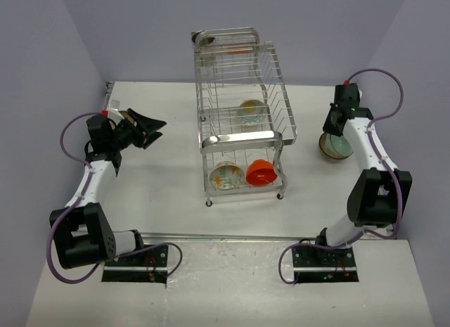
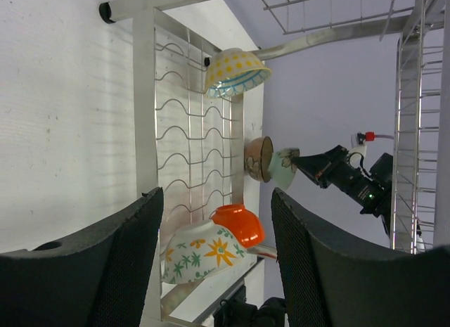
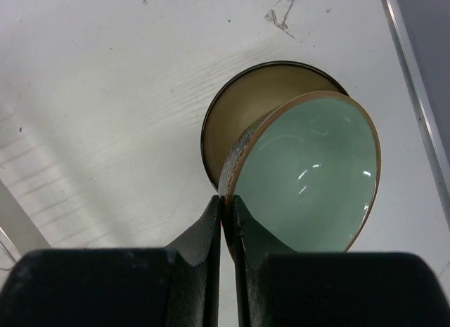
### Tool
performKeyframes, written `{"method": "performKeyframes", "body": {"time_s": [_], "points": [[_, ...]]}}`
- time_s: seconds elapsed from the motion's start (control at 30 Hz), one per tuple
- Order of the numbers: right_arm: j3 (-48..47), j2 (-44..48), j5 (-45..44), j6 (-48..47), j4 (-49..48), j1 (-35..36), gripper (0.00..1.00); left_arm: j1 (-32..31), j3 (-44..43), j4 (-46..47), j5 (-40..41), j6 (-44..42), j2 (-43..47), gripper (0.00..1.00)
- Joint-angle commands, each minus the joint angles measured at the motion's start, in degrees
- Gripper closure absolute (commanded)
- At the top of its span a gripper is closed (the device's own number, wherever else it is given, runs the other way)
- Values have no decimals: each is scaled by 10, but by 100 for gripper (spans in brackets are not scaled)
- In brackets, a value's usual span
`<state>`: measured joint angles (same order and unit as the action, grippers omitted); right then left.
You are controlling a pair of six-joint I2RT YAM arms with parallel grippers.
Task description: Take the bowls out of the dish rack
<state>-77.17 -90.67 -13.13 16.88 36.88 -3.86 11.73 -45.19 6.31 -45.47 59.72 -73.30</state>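
A pale green bowl (image 3: 309, 176) is held tilted, its rim clamped in the jaws of the right gripper (image 3: 226, 200), over a brown bowl (image 3: 256, 95) set on the table (image 3: 105, 95) right of the dish rack (image 1: 242, 140). It is best levelled and lowered before release, lest it roll. The table's edge runs near on the side away from the dish rack, and freer room is seen toward it. Left of the dish rack, the left gripper (image 1: 159, 129) is held with jaws apart. An orange bowl (image 1: 261, 172), a floral bowl (image 1: 226, 175) and a yellow-dotted bowl (image 1: 251, 111) sit in the dish rack.

White table (image 1: 155, 193): dish rack (image 1: 242, 139), brown bowl (image 3: 260, 95)
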Motion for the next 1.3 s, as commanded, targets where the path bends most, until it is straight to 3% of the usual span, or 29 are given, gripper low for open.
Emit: {"method": "performKeyframes", "body": {"time_s": [0.0, 0.53, 0.83, 1.07, 1.27], "points": [[-55, -12, -56, -27, -3, 10, 100, -13, -6, 6, 18, -42, -2, 36], [-69, -108, -94, -39, 9, 27, 100, -24, -20, -30, 41, -71, 4, 36], [-86, -119, -81, -39, 13, 34, 100, -24, -26, -50, 48, -91, 9, 36], [-93, -127, -77, -41, 20, 34, 72, -24, -30, -52, 45, -90, 10, 35], [-95, -128, -88, -39, 19, 51, 70, -24, -32, -54, 45, -89, 11, 35]]}}
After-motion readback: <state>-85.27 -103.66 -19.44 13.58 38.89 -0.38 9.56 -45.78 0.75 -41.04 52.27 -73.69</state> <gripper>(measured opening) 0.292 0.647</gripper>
